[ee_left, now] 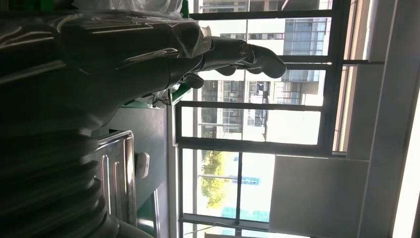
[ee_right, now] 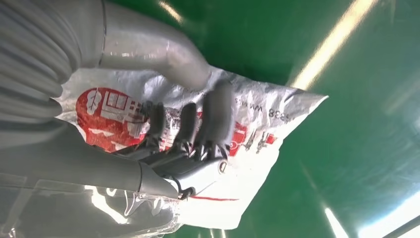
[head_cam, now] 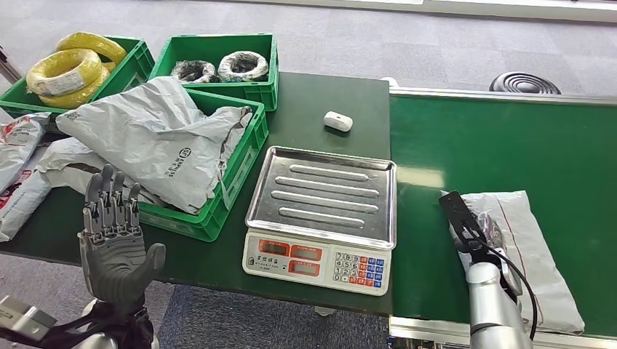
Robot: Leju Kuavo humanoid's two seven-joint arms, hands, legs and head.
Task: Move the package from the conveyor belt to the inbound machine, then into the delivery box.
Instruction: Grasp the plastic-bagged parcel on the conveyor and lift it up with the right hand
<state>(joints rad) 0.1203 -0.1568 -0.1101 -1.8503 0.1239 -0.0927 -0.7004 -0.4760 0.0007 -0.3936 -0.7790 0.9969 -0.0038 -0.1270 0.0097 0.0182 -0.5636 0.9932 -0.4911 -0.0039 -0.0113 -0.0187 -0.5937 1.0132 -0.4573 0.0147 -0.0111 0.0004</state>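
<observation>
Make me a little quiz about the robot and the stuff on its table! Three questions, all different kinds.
1. True or false: a package already lies on the scale's metal tray.
2. Which hand is over the white package on the green conveyor belt? A) left hand B) right hand
3. Fill in: the yellow coils sit in a ______ crate.

Key
1. False; the tray is bare.
2. B; the right hand curls over the package, while the left hand is raised with fingers apart, holding nothing.
3. Green.
</observation>
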